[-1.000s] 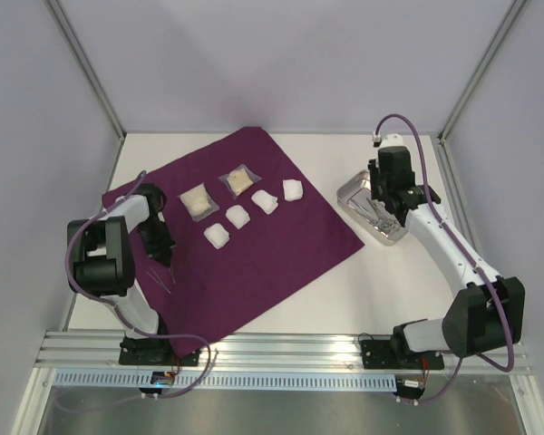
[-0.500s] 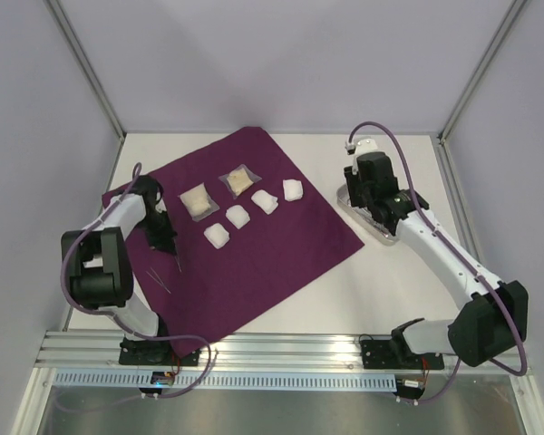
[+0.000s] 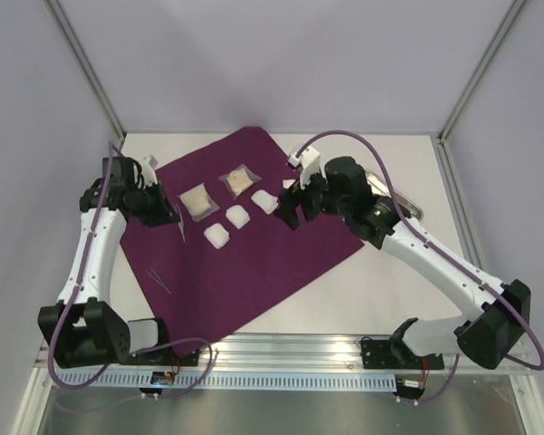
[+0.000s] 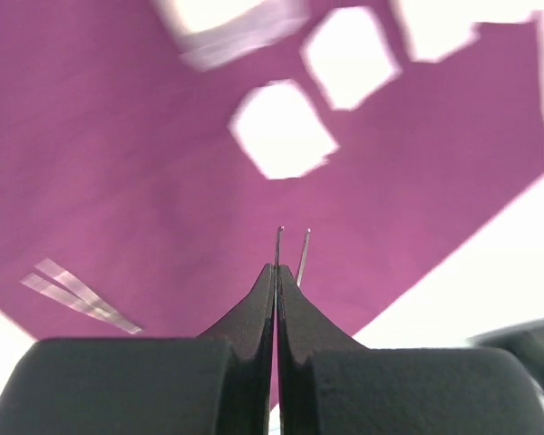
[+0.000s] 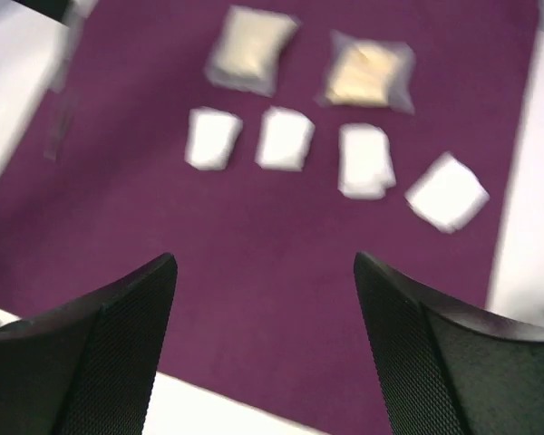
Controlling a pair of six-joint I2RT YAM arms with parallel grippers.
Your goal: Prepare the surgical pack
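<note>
Thin forceps (image 4: 302, 258) pinched tight in the left gripper (image 4: 276, 272), above the cloth (image 4: 118, 181) — right gripper (image 5: 265, 263) spread, empty.

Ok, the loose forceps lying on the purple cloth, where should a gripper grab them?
Probably mid-length, from straight above, closing across the narrow width: the forceps lie flat and thin on the cloth, with no raised side to pinch.

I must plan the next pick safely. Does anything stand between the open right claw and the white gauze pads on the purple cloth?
Nothing visible does. Only bare purple cloth lies between the right claw and the four gauze pads; the tan packets lie beyond them.
</note>
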